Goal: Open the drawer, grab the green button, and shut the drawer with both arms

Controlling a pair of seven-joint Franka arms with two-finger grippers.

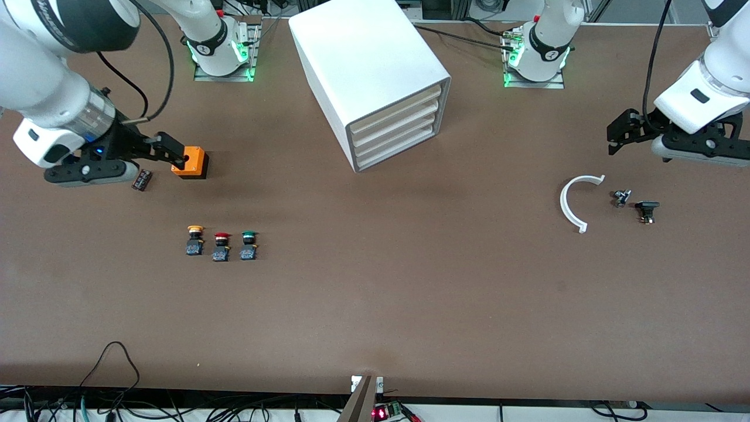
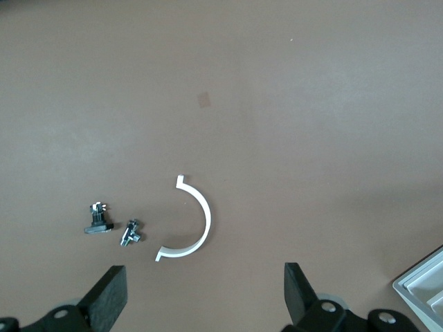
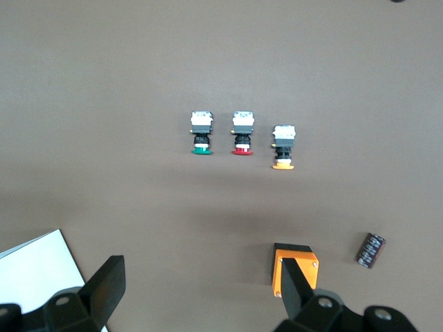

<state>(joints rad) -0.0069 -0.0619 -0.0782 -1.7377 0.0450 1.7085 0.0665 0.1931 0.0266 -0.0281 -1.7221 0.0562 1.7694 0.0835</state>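
Note:
The white box cabinet (image 1: 369, 64) stands at the back middle of the table. Its four cream drawers are all shut, the lower two (image 1: 394, 145) included. The green-capped button (image 1: 248, 245) stands on the open table, at the end of a row with a red-capped one (image 1: 221, 246) and a yellow-capped one (image 1: 195, 240). It also shows in the right wrist view (image 3: 201, 133). My right gripper (image 1: 167, 149) is open and empty over the orange box (image 1: 190, 161). My left gripper (image 1: 621, 133) is open and empty above the table at the left arm's end.
A small black cylinder (image 1: 142, 180) lies beside the orange box. A white half ring (image 1: 577, 202), a small metal part (image 1: 621, 197) and a black part (image 1: 647, 210) lie below my left gripper. Cables hang along the table's front edge.

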